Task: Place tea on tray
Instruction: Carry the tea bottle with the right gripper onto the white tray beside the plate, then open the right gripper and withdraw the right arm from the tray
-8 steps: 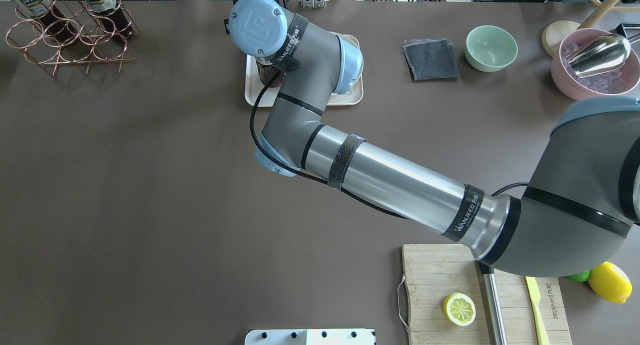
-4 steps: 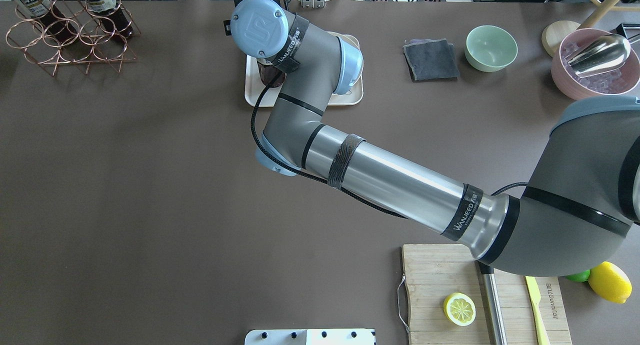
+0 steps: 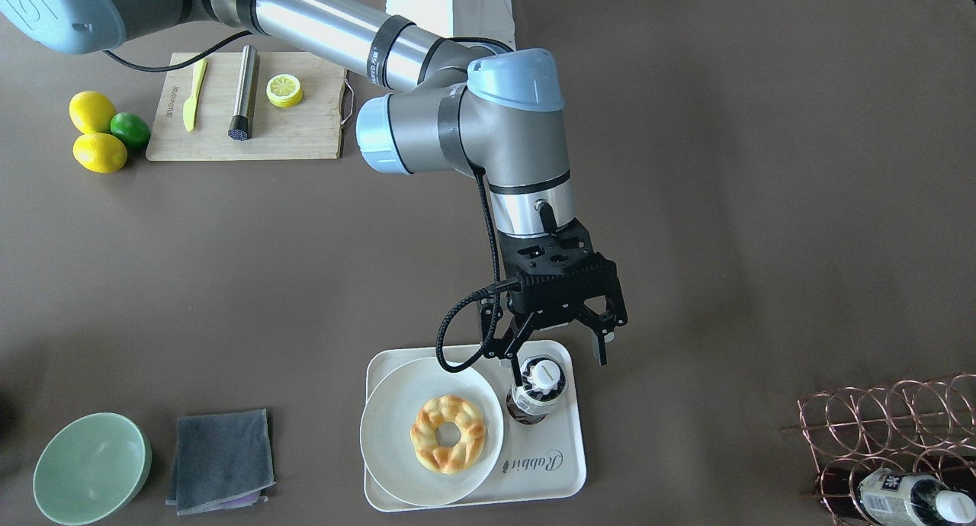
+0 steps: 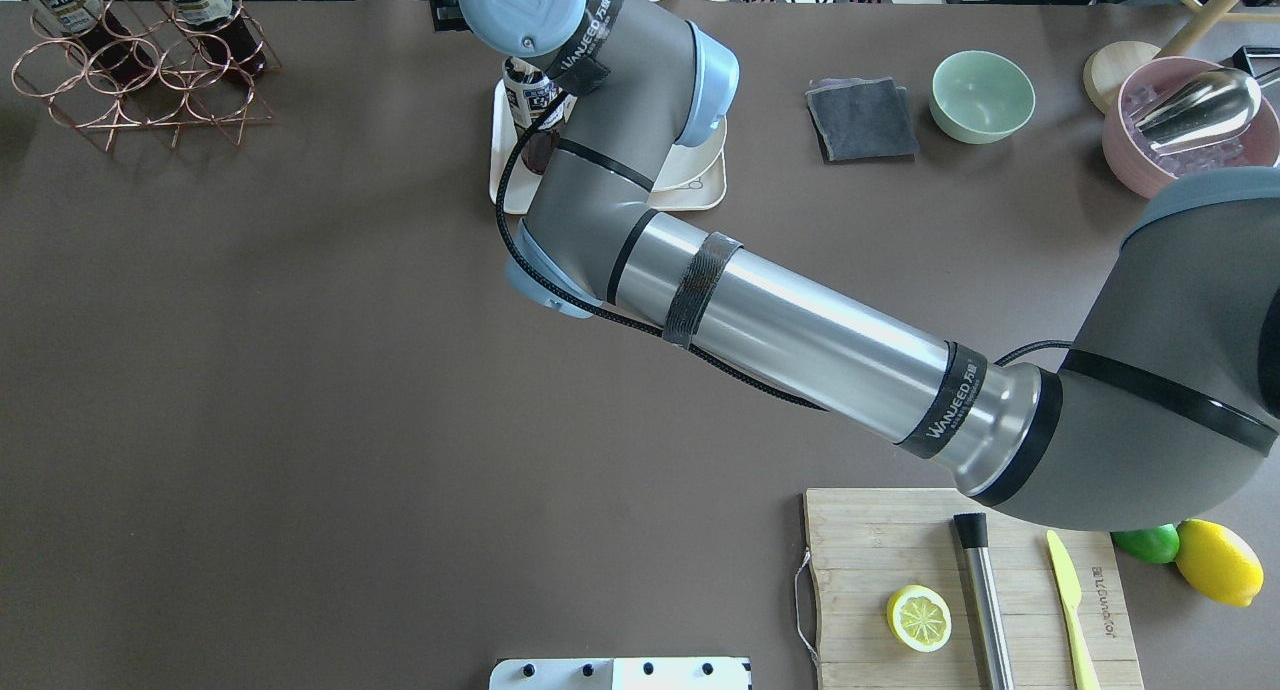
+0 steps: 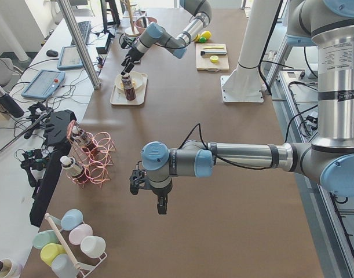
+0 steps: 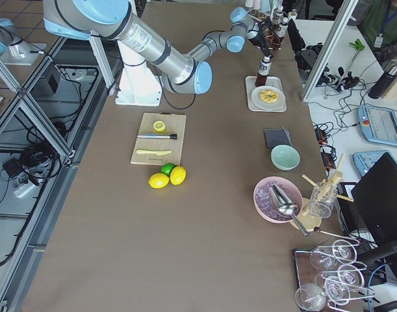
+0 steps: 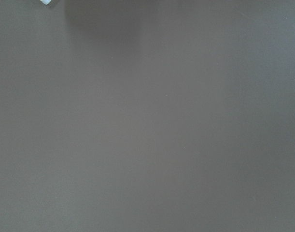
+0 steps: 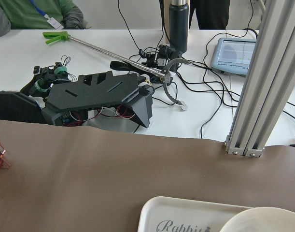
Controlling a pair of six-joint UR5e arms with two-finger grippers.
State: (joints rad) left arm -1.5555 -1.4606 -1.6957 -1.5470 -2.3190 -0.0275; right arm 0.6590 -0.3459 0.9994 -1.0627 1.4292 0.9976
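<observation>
The tea (image 3: 537, 392) stands upright on the tray (image 3: 560, 465), beside a round plate. It is a small bottle of dark liquid with a white cap. My right gripper (image 3: 559, 362) hangs open just over the cap, fingers spread to either side, holding nothing. From overhead the bottle's label (image 4: 525, 95) shows beside the wrist, which hides the gripper. The right side view shows the gripper (image 6: 266, 44) above the bottle (image 6: 262, 70). My left gripper (image 5: 150, 194) hovers high over bare table in the left side view only; I cannot tell its state.
A white plate (image 3: 396, 404) with a ring-shaped pastry (image 3: 448, 433) fills most of the tray. A copper wire rack (image 4: 140, 70) with look-alike bottles sits at the far left corner. A grey cloth (image 4: 862, 120), green bowl (image 4: 982, 96) and cutting board (image 4: 900, 540) lie to the right.
My right wrist has lifted and shifted toward the far edge. The bottle's label and neck now show beside it; the bottle stays upright on the tray.
</observation>
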